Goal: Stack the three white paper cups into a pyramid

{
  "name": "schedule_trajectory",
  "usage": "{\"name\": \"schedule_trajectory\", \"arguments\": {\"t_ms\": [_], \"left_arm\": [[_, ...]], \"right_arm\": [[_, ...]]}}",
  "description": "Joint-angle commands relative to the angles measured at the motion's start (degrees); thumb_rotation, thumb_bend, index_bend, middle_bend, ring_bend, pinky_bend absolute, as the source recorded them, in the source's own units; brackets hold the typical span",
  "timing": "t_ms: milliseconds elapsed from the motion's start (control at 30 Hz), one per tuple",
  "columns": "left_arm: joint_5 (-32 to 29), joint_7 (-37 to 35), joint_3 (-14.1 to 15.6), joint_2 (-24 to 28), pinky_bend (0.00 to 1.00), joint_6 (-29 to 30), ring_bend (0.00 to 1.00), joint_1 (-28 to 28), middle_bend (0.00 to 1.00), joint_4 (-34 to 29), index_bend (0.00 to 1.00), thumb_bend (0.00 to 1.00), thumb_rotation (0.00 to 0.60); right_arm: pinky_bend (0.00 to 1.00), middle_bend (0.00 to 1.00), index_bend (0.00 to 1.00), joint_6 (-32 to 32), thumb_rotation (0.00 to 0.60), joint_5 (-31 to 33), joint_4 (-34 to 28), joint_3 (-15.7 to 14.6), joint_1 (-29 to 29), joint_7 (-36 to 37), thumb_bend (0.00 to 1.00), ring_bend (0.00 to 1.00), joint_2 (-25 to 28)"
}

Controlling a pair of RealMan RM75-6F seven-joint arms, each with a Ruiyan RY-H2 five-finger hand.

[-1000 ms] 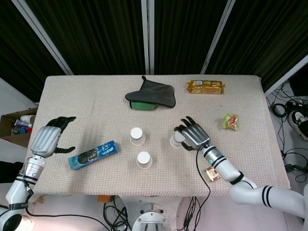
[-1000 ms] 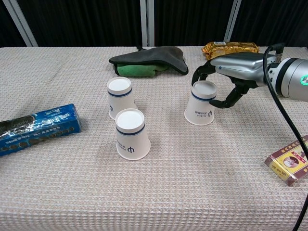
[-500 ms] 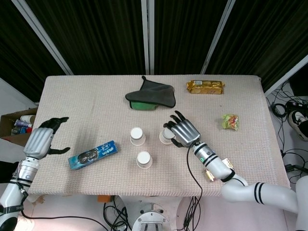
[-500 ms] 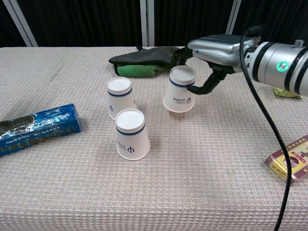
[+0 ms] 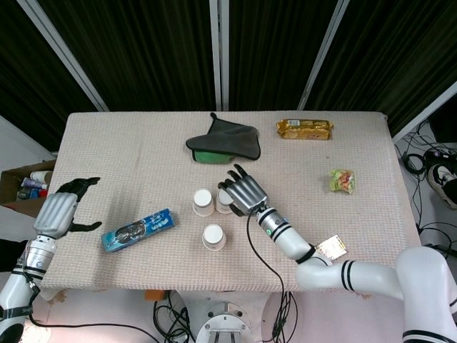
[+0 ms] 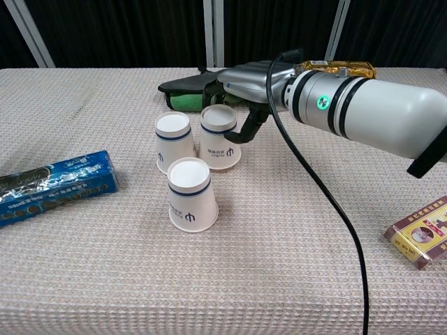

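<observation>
**Third cup in our right hand, down beside the back cup**

We are gripping one upside-down white paper cup with a blue band (image 6: 221, 138) in our right hand (image 5: 245, 191), fingers curled round its upper wall from behind and the thumb pressing its right side. In the chest view the held cup is sitting on the beige woven table cover (image 6: 293, 265) just right of a second upside-down white paper cup (image 6: 174, 142) (touching or a sliver apart, we cannot tell). The third upside-down white paper cup (image 6: 191, 194) is standing nearer to us, in front of the gap between those two and apart from both. Nothing is stacked yet.

Our left hand (image 5: 63, 209) is hovering off the table's left edge, empty, fingers spread and loosely bent.

Also lying on the table:
- blue biscuit packet (image 5: 138, 229), left of the cups
- dark grey cloth over something green (image 5: 224, 140), behind the cups
- gold snack packet (image 5: 304, 128), far right side
- small green sweet wrapper (image 5: 342, 181), right side
- small red-and-gold box (image 6: 422, 232), near front right edge
</observation>
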Motion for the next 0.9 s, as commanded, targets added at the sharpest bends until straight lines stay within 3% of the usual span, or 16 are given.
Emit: {"name": "schedule_trajectory", "arguments": {"t_ms": [33, 633, 900], "left_arm": [[0.2, -0.4, -0.2, -0.1, 0.20, 0.2, 0.14, 0.2, 0.19, 0.3, 0.13, 0.10, 0.600], [1.3, -1.3, -0.5, -0.4, 0.20, 0.1, 0.14, 0.9, 0.19, 0.9, 0.13, 0.10, 0.600], [1.6, -1.1, -0.5, -0.6, 0.20, 0.0, 0.14, 1.1, 0.19, 0.7, 0.13, 0.10, 0.600]], "right_arm": [[0.08, 0.36, 0.41, 0.2, 0.600, 0.6, 0.6, -0.3, 0.6, -0.3, 0.37, 0.10, -0.7], [0.08, 0.35, 0.40, 2.0, 0.600, 2.1, -0.5, -1.9, 1.6, -0.5, 0.37, 0.10, -1.2], [0.07, 0.28, 0.25, 2.1, 0.600, 3.7, -1.2, -2.6, 2.3, -1.9, 0.36, 0.09, -0.7]]}}
